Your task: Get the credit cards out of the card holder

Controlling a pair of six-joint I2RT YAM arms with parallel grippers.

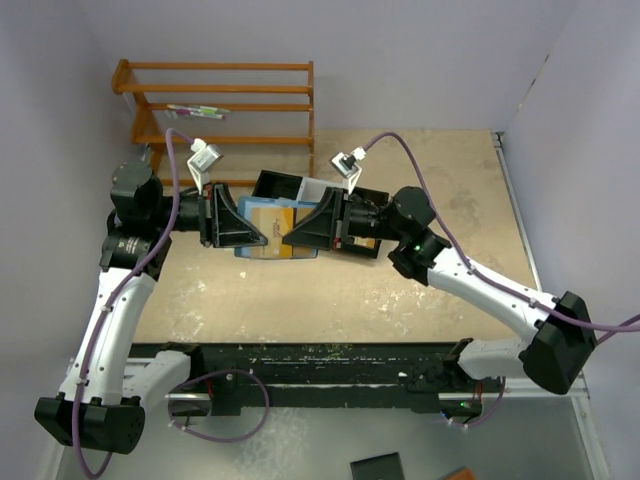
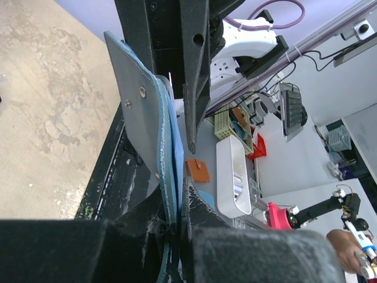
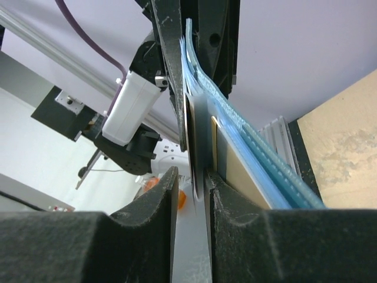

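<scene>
My left jaws are clenched on the edge of the blue card holder (image 2: 144, 118), which hangs above the desk (image 1: 330, 290) between both arms. A gold-tan card (image 1: 268, 216) shows inside it. The right jaws straddle a thin layer of it; I cannot tell whether they grip.

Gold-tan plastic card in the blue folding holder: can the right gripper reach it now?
Probably yes. The left gripper pinches the blue folding card holder from the opposite side, and the right gripper sits at its open edge, the gold-tan plastic card exposed beside it.
</scene>
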